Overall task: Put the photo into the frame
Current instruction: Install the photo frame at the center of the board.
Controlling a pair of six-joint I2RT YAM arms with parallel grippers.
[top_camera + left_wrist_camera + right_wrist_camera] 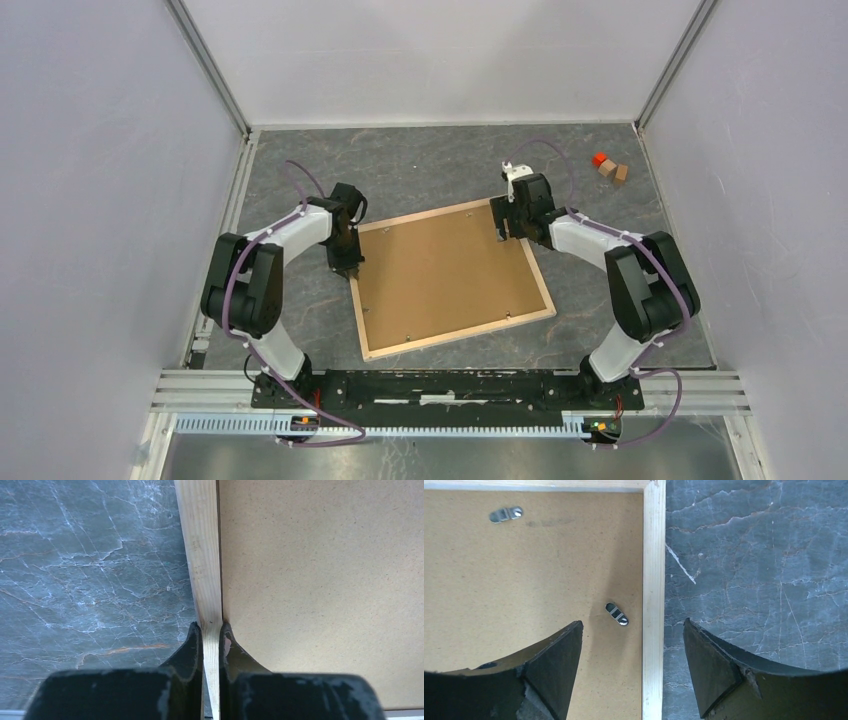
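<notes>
The frame lies back side up on the grey marbled table, its pale wood rails around a plain brown backing board. The photo is hidden. My left gripper is shut on the frame's left rail, one finger on each side of it. My right gripper is open above the frame's far right part. Its fingers straddle the right rail, one over the backing board and one over the table, touching neither.
Small metal turn clips sit on the backing board near the rail, another one near the far corner. An orange block and two wooden blocks lie at the far right. White walls enclose the table.
</notes>
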